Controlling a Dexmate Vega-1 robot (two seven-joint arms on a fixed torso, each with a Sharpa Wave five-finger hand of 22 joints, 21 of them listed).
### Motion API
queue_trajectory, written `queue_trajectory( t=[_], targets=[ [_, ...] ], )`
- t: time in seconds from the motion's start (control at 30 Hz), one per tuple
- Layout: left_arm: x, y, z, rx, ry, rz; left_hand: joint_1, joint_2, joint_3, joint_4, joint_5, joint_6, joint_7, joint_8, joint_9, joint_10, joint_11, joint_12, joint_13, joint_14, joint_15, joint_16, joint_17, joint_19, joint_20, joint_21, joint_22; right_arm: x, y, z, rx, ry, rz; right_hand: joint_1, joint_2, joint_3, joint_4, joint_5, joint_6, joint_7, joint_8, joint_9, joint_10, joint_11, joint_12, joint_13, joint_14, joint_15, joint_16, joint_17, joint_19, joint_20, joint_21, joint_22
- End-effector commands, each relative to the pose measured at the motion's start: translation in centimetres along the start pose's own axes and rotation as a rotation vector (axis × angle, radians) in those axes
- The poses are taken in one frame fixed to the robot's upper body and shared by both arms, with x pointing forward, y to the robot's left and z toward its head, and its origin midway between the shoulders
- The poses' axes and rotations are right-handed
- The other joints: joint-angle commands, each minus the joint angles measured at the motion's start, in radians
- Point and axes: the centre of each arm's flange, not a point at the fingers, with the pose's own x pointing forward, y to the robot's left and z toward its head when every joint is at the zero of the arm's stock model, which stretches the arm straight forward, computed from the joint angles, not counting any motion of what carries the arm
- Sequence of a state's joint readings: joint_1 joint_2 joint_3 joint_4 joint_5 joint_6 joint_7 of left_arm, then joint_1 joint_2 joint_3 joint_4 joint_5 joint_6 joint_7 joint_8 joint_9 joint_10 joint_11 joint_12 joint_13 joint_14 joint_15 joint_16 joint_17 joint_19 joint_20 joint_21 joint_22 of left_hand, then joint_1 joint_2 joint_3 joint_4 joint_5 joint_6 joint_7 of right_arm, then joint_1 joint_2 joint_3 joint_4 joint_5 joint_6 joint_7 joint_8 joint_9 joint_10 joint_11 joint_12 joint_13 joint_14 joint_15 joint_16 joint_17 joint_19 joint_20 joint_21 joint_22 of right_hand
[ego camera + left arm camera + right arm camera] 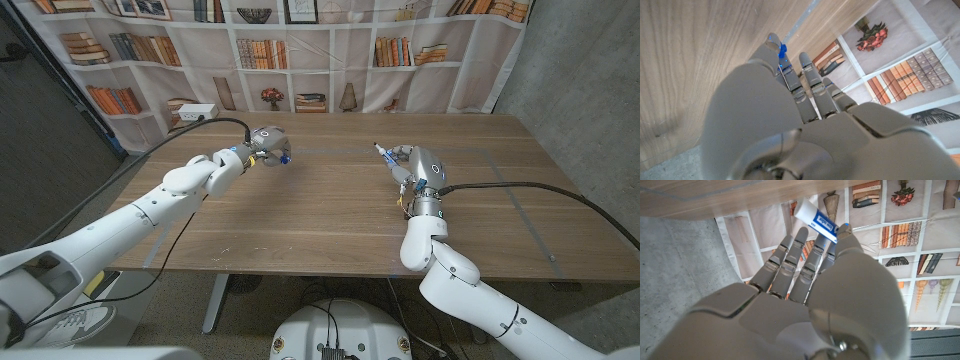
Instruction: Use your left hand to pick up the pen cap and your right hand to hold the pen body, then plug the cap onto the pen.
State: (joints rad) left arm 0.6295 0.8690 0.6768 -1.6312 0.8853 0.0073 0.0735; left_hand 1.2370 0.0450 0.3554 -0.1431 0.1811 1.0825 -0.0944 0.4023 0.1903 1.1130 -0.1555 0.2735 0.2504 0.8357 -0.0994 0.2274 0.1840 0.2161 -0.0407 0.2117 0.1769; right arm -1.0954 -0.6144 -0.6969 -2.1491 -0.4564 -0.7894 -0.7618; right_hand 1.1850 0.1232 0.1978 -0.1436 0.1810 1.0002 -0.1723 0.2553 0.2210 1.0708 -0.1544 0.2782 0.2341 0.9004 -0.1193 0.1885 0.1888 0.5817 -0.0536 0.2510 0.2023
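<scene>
Here the left robot hand [266, 146] is raised over the far left part of the wooden table [330, 215], with a small blue pen cap [286, 157] pinched at its fingertips; the left wrist view shows the same blue cap [782, 50] held between the thumb and a neighbouring finger, while the remaining fingers [812, 75] lie close alongside. The right robot hand [412, 165] hovers over the far right part of the table, well apart from the left one, and grips a slim white pen body with a blue printed label [383, 152], whose tip juts out towards the table's middle. In the right wrist view the white barrel [816, 219] is clamped between the thumb and the fingers [790, 260], crossing them at a slant. Cap and pen body are not joined. Behind the table hangs a backdrop printed with bookshelves [280, 50].
</scene>
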Motion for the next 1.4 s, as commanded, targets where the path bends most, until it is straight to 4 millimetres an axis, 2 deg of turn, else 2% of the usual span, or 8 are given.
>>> queue_trajectory(
  t=[0.03,0.33,0.57,0.83,0.97,1.4],
  targets=[
    [-0.7,6.4,0.9,0.069,0.025,0.195,-0.003,0.005,0.017,0.008,0.006,0.0,0.006,0.002,0.0,0.083,-0.053,0.0,0.059,0.017,-0.114,0.003,0.004,0.011,-0.031,-0.001,0.0,-0.5,-0.1,0.4,0.002,-0.013,-0.006,0.002,0.012,0.018,0.016,0.005,0.043,-0.047,0.007,0.002,0.071,-0.055,0.002,0.002,0.005,-0.105,0.004,0.001,0.008,-0.116,-0.005,0.002],
    [-1.6,9.8,1.1,0.124,0.06,0.306,-0.005,0.003,0.019,0.01,0.005,-0.001,0.005,0.002,0.001,0.084,-0.053,-0.002,0.062,0.024,-0.114,0.0,0.003,0.013,-0.033,-0.003,0.0,-0.9,0.7,0.6,0.025,-0.034,0.016,0.006,0.011,0.019,0.012,0.005,0.046,-0.047,0.009,0.002,0.076,-0.055,0.002,-0.001,0.013,-0.108,0.008,0.002,0.013,-0.115,-0.003,0.002],
    [-2.1,10.2,1.6,0.093,0.094,0.387,-0.006,0.002,0.021,0.011,0.005,-0.005,0.006,0.001,0.001,0.084,-0.053,-0.004,0.066,0.029,-0.114,-0.004,0.003,0.014,-0.035,-0.004,0.0,-0.6,1.0,1.9,-0.057,-0.082,0.008,0.006,0.01,0.019,0.011,0.004,0.047,-0.046,0.009,0.001,0.08,-0.055,0.002,-0.003,0.021,-0.108,0.01,0.004,0.014,-0.116,-0.003,0.002],
    [-1.7,10.1,3.2,0.058,0.123,0.45,-0.008,0.0,0.024,0.013,0.005,-0.004,0.007,0.002,0.001,0.086,-0.053,-0.006,0.069,0.035,-0.113,-0.007,0.003,0.015,-0.036,-0.005,0.0,0.4,-0.3,3.3,-0.156,-0.131,-0.044,0.009,0.009,0.019,0.01,0.004,0.05,-0.045,0.009,0.001,0.082,-0.054,0.001,-0.006,0.027,-0.109,0.01,0.004,0.016,-0.117,-0.003,0.002],
    [-1.6,10.6,4.3,0.058,0.136,0.481,-0.009,-0.001,0.025,0.014,0.004,-0.005,0.007,0.001,0.002,0.087,-0.053,-0.008,0.071,0.038,-0.113,-0.009,0.003,0.015,-0.036,-0.006,0.0,0.8,-0.2,3.6,-0.163,-0.142,-0.025,0.012,0.011,0.021,0.009,0.005,0.052,-0.045,0.009,0.0,0.084,-0.054,0.001,-0.005,0.029,-0.111,0.009,0.004,0.019,-0.116,-0.002,0.002],
    [-1.8,13.4,7.7,0.092,0.165,0.533,-0.012,-0.004,0.031,0.016,0.004,-0.008,0.005,0.001,0.002,0.089,-0.053,-0.012,0.077,0.045,-0.112,-0.015,0.003,0.016,-0.036,-0.008,0.0,3.2,0.3,2.4,-0.065,-0.172,0.039,0.013,0.011,0.023,0.007,0.004,0.052,-0.045,0.008,0.0,0.086,-0.054,0.001,-0.006,0.032,-0.11,0.008,0.003,0.02,-0.116,-0.003,0.001]
  ],
)
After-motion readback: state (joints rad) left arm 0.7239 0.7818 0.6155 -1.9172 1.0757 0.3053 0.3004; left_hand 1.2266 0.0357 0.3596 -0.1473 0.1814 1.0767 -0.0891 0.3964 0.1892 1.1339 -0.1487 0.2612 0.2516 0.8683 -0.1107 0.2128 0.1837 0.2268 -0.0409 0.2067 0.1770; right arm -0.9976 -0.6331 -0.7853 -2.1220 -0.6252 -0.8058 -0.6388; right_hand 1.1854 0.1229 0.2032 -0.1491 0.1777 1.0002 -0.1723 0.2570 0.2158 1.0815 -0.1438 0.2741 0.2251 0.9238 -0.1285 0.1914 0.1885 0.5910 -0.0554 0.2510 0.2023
